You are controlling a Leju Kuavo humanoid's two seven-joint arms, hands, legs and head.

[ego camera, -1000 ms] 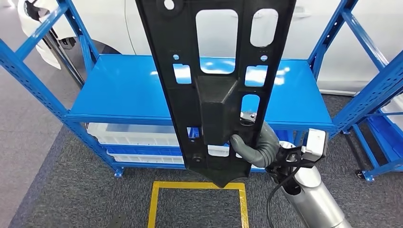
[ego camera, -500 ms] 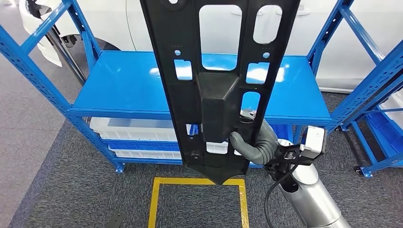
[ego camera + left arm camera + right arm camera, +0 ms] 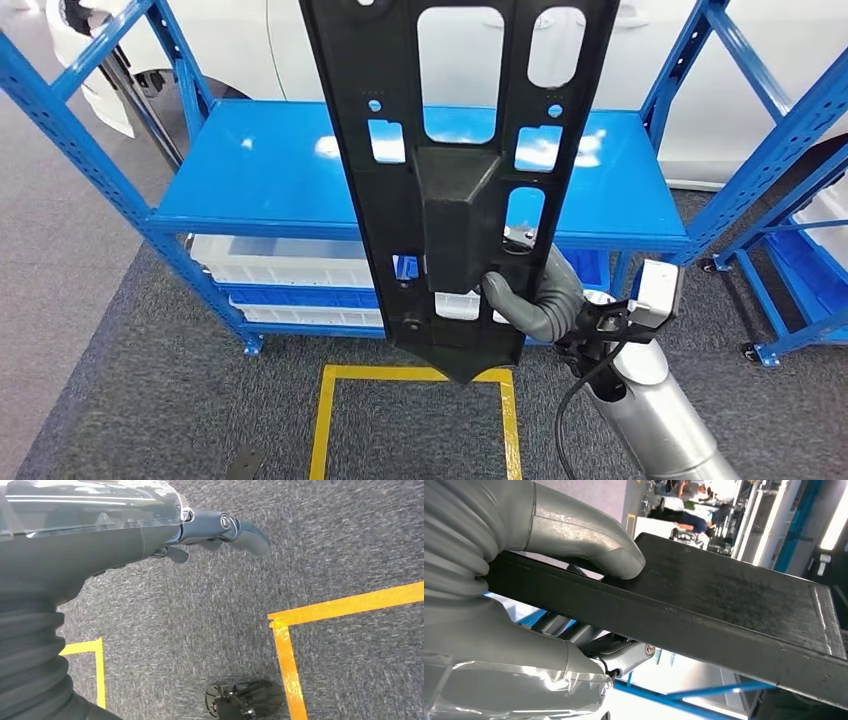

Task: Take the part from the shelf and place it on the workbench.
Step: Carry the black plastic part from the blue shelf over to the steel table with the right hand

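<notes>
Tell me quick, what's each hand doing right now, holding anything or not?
Left hand: holds nothing; its fingers are open.
Right hand: grips the black part, thumb pressed on its face.

Part (image 3: 455,190): sits slightly higher in the head view than a second ago; its pointed lower tip now overlaps the far edge of the yellow floor square (image 3: 415,376) slightly more.
Blue shelf (image 3: 270,180): appears shifted slightly up and left in frame, consistent with camera movement.
Right hand (image 3: 535,295): grip on the part unchanged; it stays at about the same height with the part.
</notes>
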